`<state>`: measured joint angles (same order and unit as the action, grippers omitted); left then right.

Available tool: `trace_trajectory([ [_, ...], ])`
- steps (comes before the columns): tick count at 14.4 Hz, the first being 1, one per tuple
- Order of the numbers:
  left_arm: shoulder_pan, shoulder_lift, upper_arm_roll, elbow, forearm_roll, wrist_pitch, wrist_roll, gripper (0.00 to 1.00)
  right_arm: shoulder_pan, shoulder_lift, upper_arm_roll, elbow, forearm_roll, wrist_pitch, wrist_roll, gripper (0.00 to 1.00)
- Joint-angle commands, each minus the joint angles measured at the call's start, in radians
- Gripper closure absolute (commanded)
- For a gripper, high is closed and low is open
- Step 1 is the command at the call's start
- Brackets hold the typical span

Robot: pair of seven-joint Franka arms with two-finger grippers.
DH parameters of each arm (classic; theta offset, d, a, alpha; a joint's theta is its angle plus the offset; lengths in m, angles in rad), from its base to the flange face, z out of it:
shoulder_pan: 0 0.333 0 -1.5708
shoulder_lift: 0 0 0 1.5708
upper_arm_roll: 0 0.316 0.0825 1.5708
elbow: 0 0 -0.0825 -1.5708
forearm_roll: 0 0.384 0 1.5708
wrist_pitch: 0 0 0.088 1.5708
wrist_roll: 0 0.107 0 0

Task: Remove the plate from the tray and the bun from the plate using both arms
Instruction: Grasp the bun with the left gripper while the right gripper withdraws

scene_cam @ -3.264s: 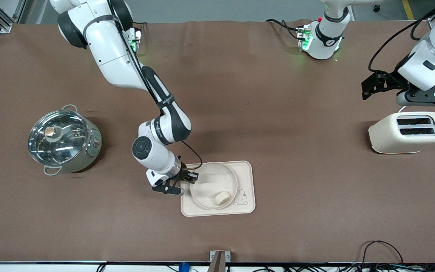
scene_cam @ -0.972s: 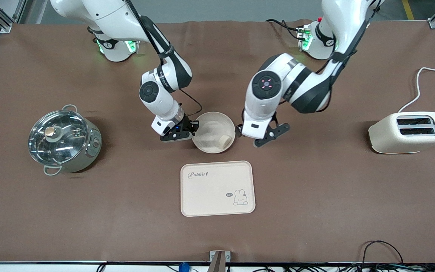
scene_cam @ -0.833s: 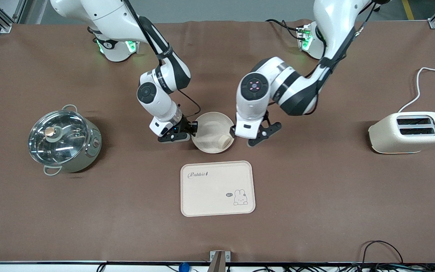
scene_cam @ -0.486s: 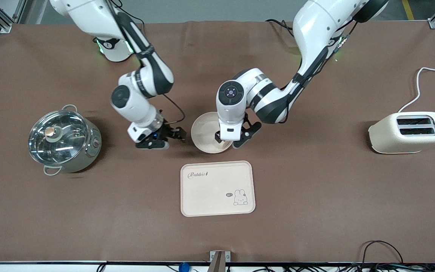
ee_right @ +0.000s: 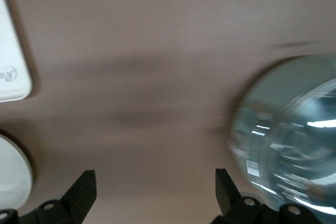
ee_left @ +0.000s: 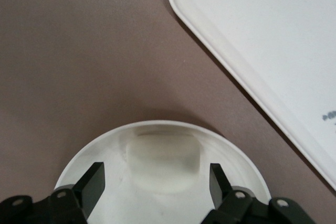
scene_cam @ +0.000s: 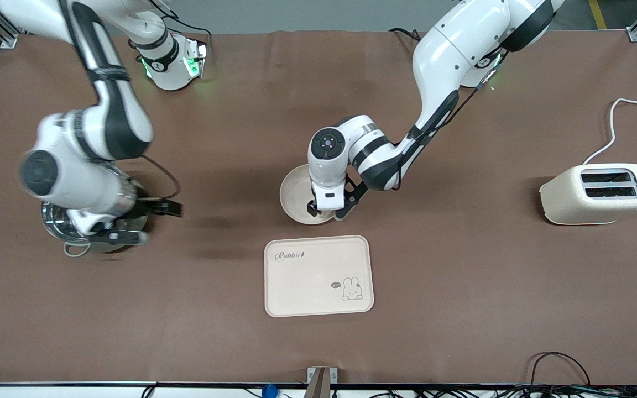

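Now plate [scene_cam: 295, 193] on surface, 12 o'clock of tray [scene_cam: 318, 276], apart from it; bun [ee_left: 164, 162] in plate. Left gripper [ee_left: 157, 182] low over plate, fingers spread either side of bun, not touching. Right gripper [ee_right: 152, 192] above pot [scene_cam: 97, 221] at right arm's end, wide open, empty

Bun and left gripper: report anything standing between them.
Nothing visible does. In the left wrist view the bun lies on the plate between the open fingers of the left gripper, with nothing over it. The right gripper is over the pot.
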<state>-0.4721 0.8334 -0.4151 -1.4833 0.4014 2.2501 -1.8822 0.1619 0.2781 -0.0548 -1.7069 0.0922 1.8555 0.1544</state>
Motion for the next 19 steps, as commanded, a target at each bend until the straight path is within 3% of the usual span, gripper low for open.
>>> trace_trajectory([
  [1,-0.01,0.026,0.004,0.024,0.037,0.026,-0.031,0.19,-0.096,-0.066,0.021,0.113,-0.063,-0.157,-0.045,0.0],
  [3,-0.01,0.033,0.004,0.024,0.04,0.026,-0.029,0.3,-0.13,-0.138,0.024,0.144,-0.068,-0.248,-0.122,0.0],
  [7,-0.008,0.039,0.004,0.024,0.056,0.025,-0.029,0.64,-0.199,-0.276,0.059,0.18,-0.068,-0.349,-0.122,0.0],
  [10,0.007,-0.002,0.002,0.031,0.051,0.005,-0.026,0.77,-0.216,-0.364,0.108,0.181,-0.098,-0.412,-0.112,0.0],
  [14,0.102,-0.132,-0.007,0.032,0.043,-0.118,0.0,0.8,-0.209,-0.361,0.112,0.158,-0.109,-0.388,-0.104,0.0],
  [16,0.18,-0.164,-0.008,0.031,0.043,-0.183,0.099,0.79,-0.211,-0.391,0.112,0.09,-0.108,-0.34,-0.104,0.0],
  [19,0.309,-0.169,-0.002,0.021,0.046,-0.263,0.251,0.79,-0.214,-0.402,0.107,0.087,-0.108,-0.346,-0.107,0.0],
])
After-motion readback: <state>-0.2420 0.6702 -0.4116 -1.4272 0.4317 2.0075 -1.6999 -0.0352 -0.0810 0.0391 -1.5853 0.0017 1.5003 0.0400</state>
